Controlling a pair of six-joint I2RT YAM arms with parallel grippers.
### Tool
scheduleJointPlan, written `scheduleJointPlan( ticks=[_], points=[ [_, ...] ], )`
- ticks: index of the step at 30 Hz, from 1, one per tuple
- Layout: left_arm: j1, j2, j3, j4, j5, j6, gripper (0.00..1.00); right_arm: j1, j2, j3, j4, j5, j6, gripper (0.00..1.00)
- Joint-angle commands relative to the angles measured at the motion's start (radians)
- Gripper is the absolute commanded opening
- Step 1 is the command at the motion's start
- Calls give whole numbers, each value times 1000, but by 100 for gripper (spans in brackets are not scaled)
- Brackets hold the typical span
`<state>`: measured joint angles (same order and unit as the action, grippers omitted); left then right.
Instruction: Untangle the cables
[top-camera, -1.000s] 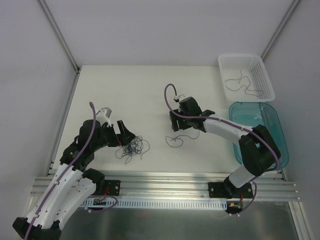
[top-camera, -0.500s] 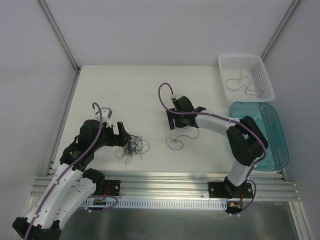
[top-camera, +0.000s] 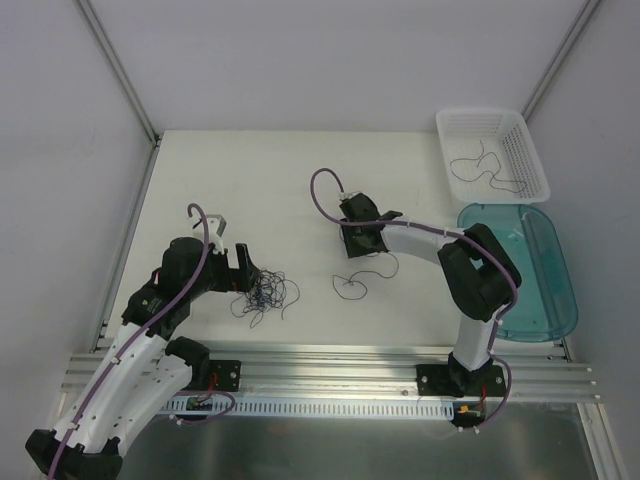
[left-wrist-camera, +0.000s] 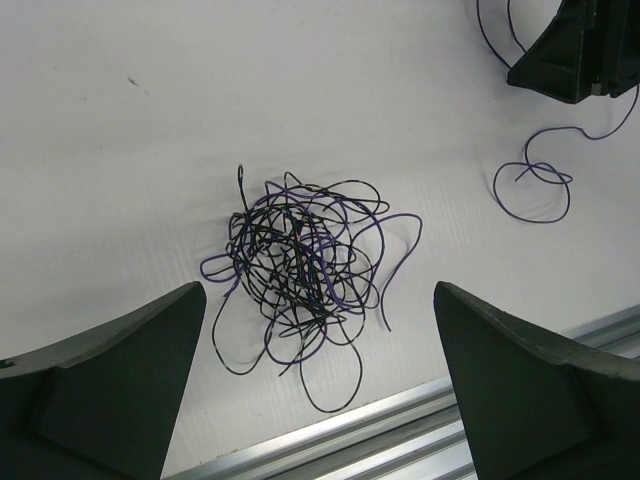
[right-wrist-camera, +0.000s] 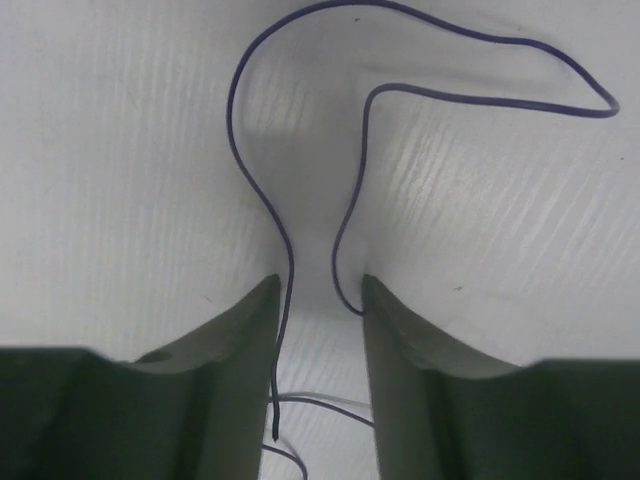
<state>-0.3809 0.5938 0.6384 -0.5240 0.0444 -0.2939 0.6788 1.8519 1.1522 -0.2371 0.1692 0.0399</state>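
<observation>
A wad of thin dark purple-black cables lies on the white table in front of the left arm. In the left wrist view the wad sits between and just beyond my wide-open left fingers. My left gripper hovers at the wad's left edge, empty. One loose strand lies apart, mid-table. My right gripper is low over that strand's far end. In the right wrist view the strand runs down into the narrow gap of the right gripper, brushing both fingers, jaws a little apart.
A white basket at the back right holds a few loose strands. A teal tray lies in front of it. An aluminium rail runs along the near table edge, also in the left wrist view.
My right gripper has come down and partly closed over the loose strand's end. My left gripper has drawn slightly left of the wad. The wad and the strand have stayed in place.
</observation>
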Motion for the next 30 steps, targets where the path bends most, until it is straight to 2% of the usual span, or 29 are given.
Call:
scheduleJointPlan(
  ticks=[1,3,4,6,9,14,19,25,30],
  points=[
    [-7,-2,0,4,5,22,99,16,29,37,-30,26,3,37],
    [-7,-2,-2,4,3,22,99,21,36,38,-36,36,2,31],
    [-7,0,-2,4,3,22,99,22,38,38,-36,36,0,23],
    [-7,0,-3,4,5,22,99,24,40,37,-37,42,-1,18],
    [-7,-2,-3,4,5,21,99,33,12,35,-47,47,-14,1],
    [-9,-8,-5,4,0,19,99,44,-103,47,-79,61,-67,1],
    [-9,-14,-2,4,-11,19,99,41,-252,127,-198,102,-150,1],
    [-9,-15,-3,4,-12,19,99,12,-374,338,-356,159,-276,1],
    [-9,-11,-3,4,-11,19,99,-37,-431,629,-448,199,-397,1]
  ],
)
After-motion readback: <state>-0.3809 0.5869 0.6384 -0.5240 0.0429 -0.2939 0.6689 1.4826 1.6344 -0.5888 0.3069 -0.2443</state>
